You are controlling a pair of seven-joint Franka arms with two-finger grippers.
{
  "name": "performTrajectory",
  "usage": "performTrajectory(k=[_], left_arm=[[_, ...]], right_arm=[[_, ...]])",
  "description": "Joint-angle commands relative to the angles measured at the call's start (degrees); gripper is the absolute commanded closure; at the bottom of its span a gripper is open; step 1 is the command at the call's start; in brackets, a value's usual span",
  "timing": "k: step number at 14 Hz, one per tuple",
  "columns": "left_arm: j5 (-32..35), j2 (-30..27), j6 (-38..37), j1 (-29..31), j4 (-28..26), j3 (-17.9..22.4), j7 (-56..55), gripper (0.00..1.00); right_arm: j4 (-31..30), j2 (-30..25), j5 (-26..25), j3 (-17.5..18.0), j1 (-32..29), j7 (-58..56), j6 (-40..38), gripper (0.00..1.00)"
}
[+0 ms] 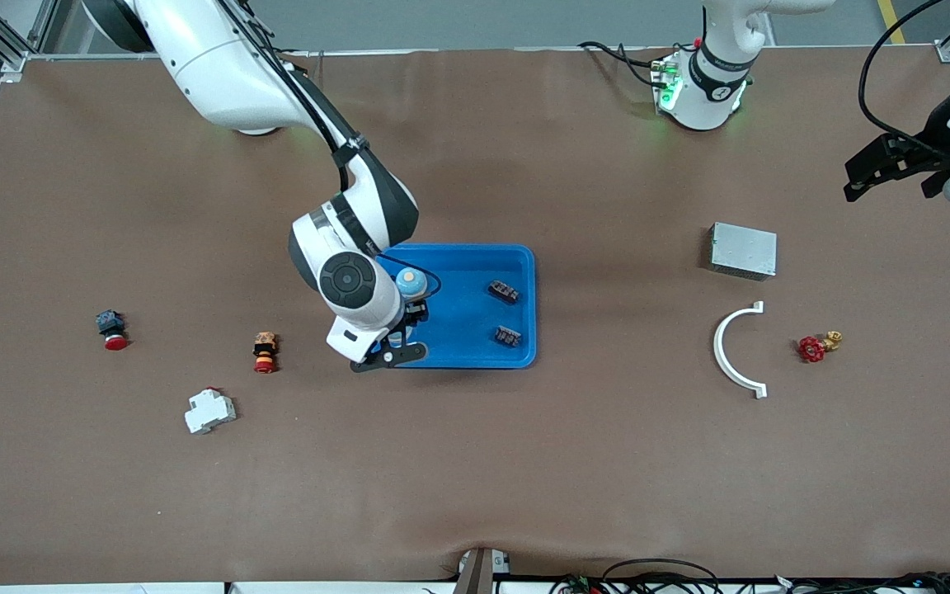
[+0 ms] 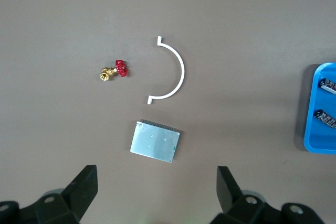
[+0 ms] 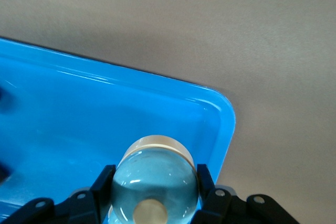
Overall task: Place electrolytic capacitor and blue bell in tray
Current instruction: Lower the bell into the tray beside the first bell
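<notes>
The bright-blue tray point(image 1: 524, 256) lies mid-table. My right gripper point(image 1: 411, 304) is over the tray's corner at the right arm's end, shut on the blue bell point(image 1: 411, 282). In the right wrist view the glossy blue dome with its cream rim point(image 3: 157, 182) sits between the two black fingers point(image 3: 101, 184), well above the tray floor point(image 3: 79, 124). Two small dark parts point(image 1: 504, 290) point(image 1: 508, 336) lie in the tray at the left arm's end; I cannot tell if either is the capacitor. My left gripper point(image 1: 891, 183) point(image 2: 156, 182) waits open and empty, high over the left arm's end of the table.
A grey metal box point(image 1: 743, 250), a white half-ring point(image 1: 731, 351) and a red-handled brass valve point(image 1: 817, 346) lie toward the left arm's end. A red push button point(image 1: 112, 330), an orange-red button point(image 1: 265, 351) and a white breaker point(image 1: 209, 410) lie toward the right arm's end.
</notes>
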Motion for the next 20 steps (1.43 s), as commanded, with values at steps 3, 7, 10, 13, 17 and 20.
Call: performTrajectory(k=[3, 7, 10, 13, 17, 20], left_arm=[[-1.15, -1.14, 0.30, 0.42, -0.60, 0.09, 1.13, 0.00], [-1.15, -1.49, -0.05, 0.59, 0.27, 0.61, 3.05, 0.00], [-1.23, -1.49, -0.14, 0.86, 1.33, 0.96, 6.22, 0.00], [-1.15, -1.58, -1.02, 0.77, 1.33, 0.97, 6.15, 0.00], [-1.06, -0.97, -0.76, 0.68, 2.21, 0.97, 5.79, 0.00], [-1.15, -0.97, -0.76, 0.77, 2.82, 1.05, 6.40, 0.00]], right_arm=[[-0.02, 1.60, 0.56, -0.44, 1.06, -1.54, -0.18, 0.90], [-0.11, 3.36, 0.47, -0.53, 2.64, -1.46, -0.09, 0.88], [-0.11, 4.15, 0.47, -0.53, 2.91, -1.46, -0.09, 0.85], [-0.11, 4.85, 0.47, -0.53, 3.08, -1.54, 0.00, 0.83], [-0.11, 5.38, 0.39, -0.53, 3.08, -1.54, 0.53, 0.64], [-0.11, 5.38, 0.30, -0.53, 3.08, -1.02, 0.44, 0.00]])
